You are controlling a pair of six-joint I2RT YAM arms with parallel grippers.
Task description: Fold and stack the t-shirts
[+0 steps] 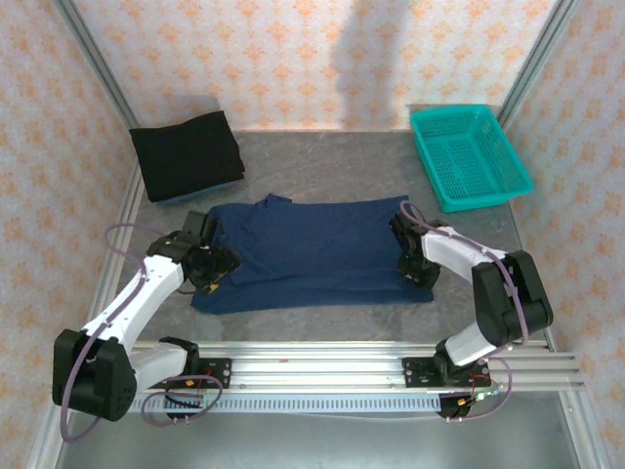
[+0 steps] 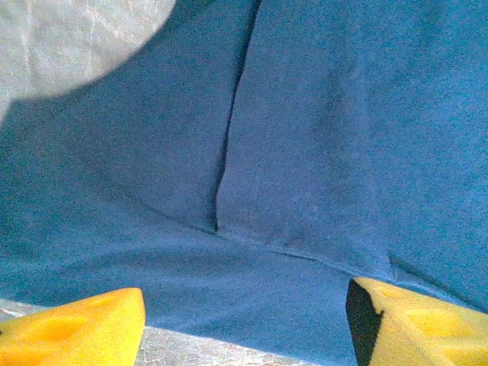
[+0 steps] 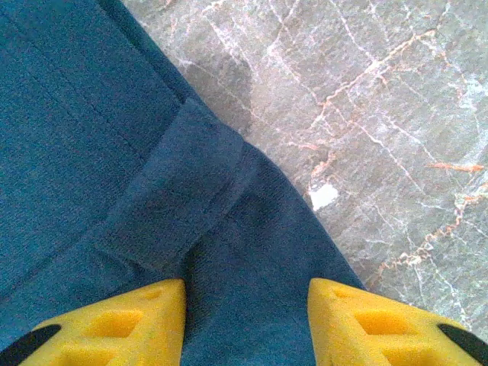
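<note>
While I watch from the overhead camera, the navy t-shirt (image 1: 312,249) lies spread across the middle of the tabletop (image 1: 322,171), its length running left to right and no print showing on the upper face. Its near left corner sags toward the rail and the cloth around it is rumpled. The black t-shirt (image 1: 186,154) sits folded in the far left corner, well apart from the navy one. At the far right stands the teal basket (image 1: 471,151), with nothing in it that I can see.

My left hand (image 1: 210,266) hovers over the shirt's left edge. Through its wrist camera the yellow fingers (image 2: 84,328) stand wide apart, with blue cloth filling the space beyond them and a bare strip of tabletop just under the hem. A long crease (image 2: 229,152) runs away from the hand and meets a cross fold. Nothing is pinched between the pads.

My right hand (image 1: 410,256) rests at the shirt's right edge. Its fingers are parted at a moderate width, and the cloth lies flat between them, not gripped. Just ahead of them the sleeve (image 3: 183,191) is turned back onto the body of the shirt, and grey marbled tabletop shows to the right of the hem.
</note>
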